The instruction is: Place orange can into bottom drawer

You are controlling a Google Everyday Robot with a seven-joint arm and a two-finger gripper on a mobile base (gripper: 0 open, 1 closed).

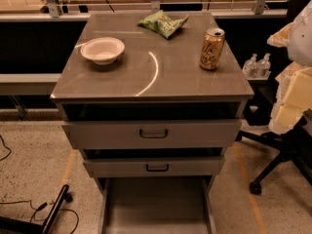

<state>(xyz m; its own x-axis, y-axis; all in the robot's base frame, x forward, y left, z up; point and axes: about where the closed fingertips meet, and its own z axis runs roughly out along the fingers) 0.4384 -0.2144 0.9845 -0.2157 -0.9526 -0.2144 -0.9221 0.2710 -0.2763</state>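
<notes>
The orange can (212, 48) stands upright on the grey cabinet top (146, 82), near its right edge. The bottom drawer (157, 206) is pulled out at the foot of the cabinet, and its flat floor shows with nothing on it. My gripper (292, 99) shows as pale cream parts at the right edge of the view. It is to the right of the cabinet, apart from the can and higher than it. It holds nothing that I can see.
A white bowl (102, 49) sits at the left of the top, and a green snack bag (163, 23) lies at the back. The two upper drawers (153, 133) stand slightly open. An office chair base (280, 162) is on the right, and cables (44, 211) lie on the floor at the left.
</notes>
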